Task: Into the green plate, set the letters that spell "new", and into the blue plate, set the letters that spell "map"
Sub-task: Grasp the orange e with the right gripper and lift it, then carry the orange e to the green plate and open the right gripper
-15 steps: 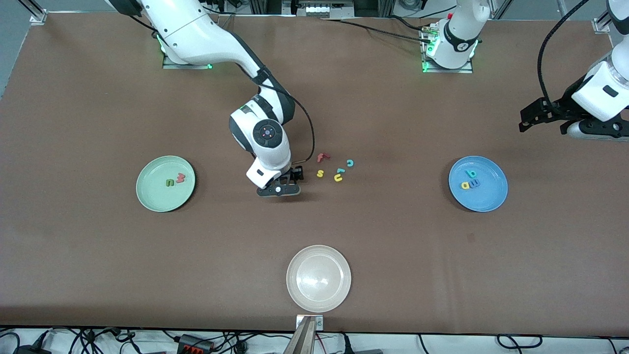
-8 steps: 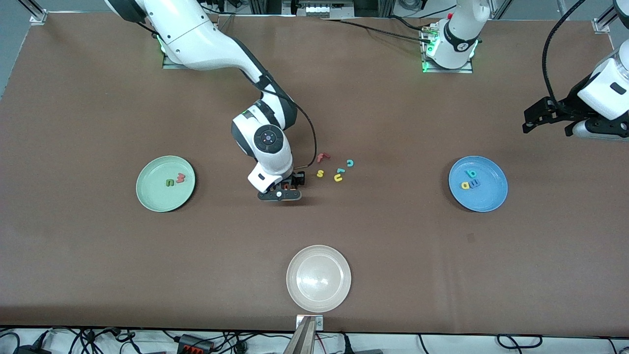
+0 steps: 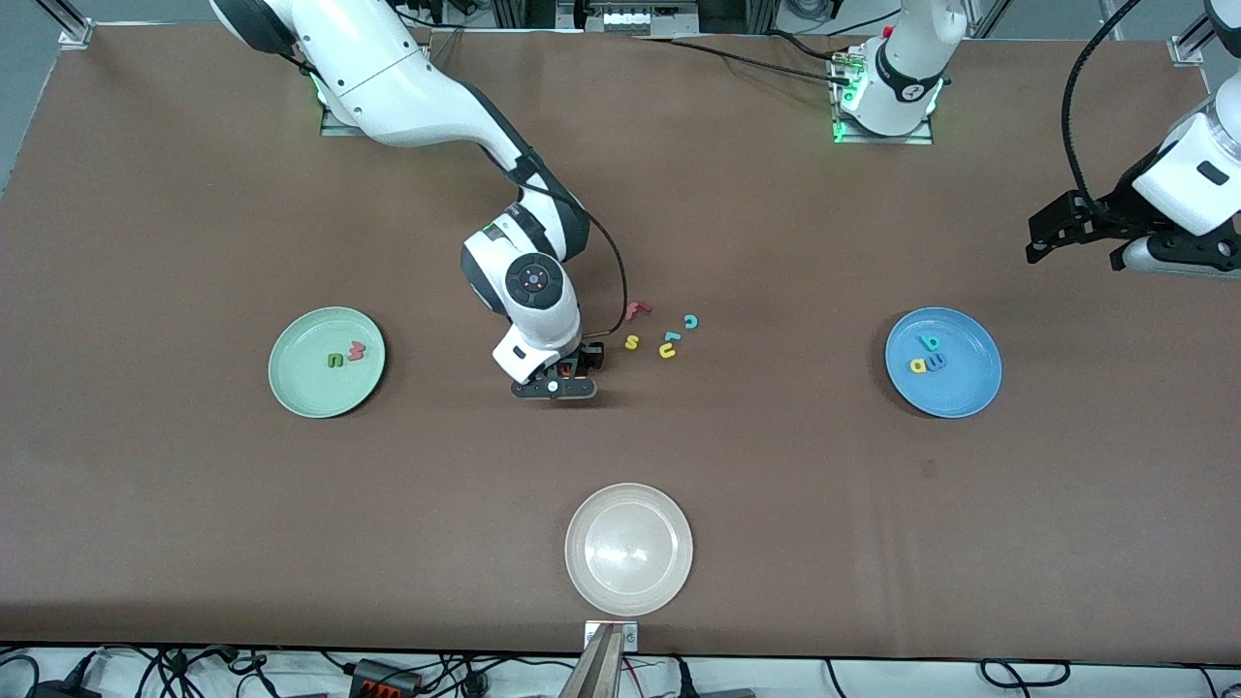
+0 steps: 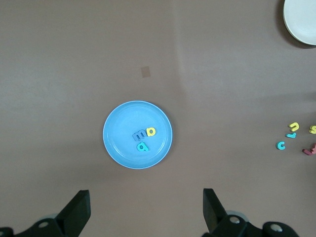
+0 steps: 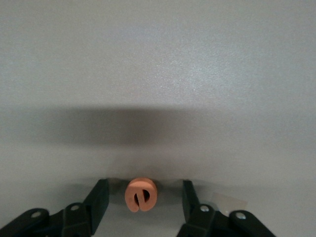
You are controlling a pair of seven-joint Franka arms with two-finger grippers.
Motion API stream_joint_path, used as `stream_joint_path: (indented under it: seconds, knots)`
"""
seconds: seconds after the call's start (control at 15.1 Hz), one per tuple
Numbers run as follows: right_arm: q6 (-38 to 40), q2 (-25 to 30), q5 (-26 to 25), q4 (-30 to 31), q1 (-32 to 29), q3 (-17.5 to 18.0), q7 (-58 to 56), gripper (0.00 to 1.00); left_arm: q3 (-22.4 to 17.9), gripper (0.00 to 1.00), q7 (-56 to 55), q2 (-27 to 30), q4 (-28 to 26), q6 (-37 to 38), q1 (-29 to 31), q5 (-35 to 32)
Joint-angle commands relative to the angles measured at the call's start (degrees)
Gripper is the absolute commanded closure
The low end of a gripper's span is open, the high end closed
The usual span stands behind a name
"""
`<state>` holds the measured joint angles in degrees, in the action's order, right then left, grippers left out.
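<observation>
Brown table (image 3: 194,504), filling most of frame. Grey floor (image 3: 19,107), upper left corner. Black cables (image 3: 145,674) on white strip, bottom edge. Metal frame posts (image 3: 68,24), upper corners. Even overhead light.

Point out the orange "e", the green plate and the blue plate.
orange "e" (image 5: 140,194), right wrist view, its upper curve.
green plate (image 3: 301,388), front view, bare floor.
blue plate (image 4: 121,143), left wrist view, bare floor.

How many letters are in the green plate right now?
2: the olive "n" and the pinkish-red "w", side by side on the green plate. The orange "e" sits between the right gripper's fingers.
</observation>
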<state>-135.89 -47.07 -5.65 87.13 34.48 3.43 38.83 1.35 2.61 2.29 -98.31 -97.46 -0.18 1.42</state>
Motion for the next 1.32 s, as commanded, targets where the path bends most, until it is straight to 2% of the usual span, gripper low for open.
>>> stream_joint_path:
  seconds: [0.0,0.13,0.2,0.26,0.46,0.6,0.86,1.06,1.26]
  knots:
    - [0.53,-0.83,0.90,-1.61,0.41,-0.18,0.73,0.63,0.05,0.00,1.00,-0.97,1.98,1.39,-0.17,0.43]
    - [0.45,-0.74,1.33,-1.61,0.32,-0.09,0.81,0.88,0.05,0.00,1.08,-0.97,1.98,1.39,-0.09,0.43]
    - [0.36,-0.74,2.30,-1.61,0.24,-0.09,0.81,0.97,0.05,0.00,1.08,-0.97,1.98,1.48,-0.09,0.43]
    - [0.36,-0.66,3.00,-1.61,0.24,-0.18,0.73,1.00,0.05,0.00,1.00,-0.97,1.98,1.48,-0.09,0.43]
    - [2.19,1.01,4.50,-1.70,-2.56,-0.18,-0.32,1.00,-0.04,0.00,1.08,-0.97,1.98,1.48,0.00,0.43]
    - [11.39,5.39,3.89,-1.70,-5.38,-0.53,-7.49,1.00,0.05,0.00,1.00,-0.97,1.98,1.48,0.00,0.43]
    - [23.98,11.55,2.84,-0.91,-12.67,-4.39,-25.77,1.00,-0.04,0.00,1.08,-0.97,1.98,1.48,0.00,0.43]
    - [25.49,14.45,2.57,2.94,-17.06,-6.42,-34.23,1.00,0.05,0.00,1.08,-0.97,1.98,1.48,0.00,0.34]
    - [24.97,15.78,2.48,6.65,-23.03,-6.51,-43.63,1.00,0.23,0.00,1.00,-0.97,1.98,1.48,-0.17,0.34]
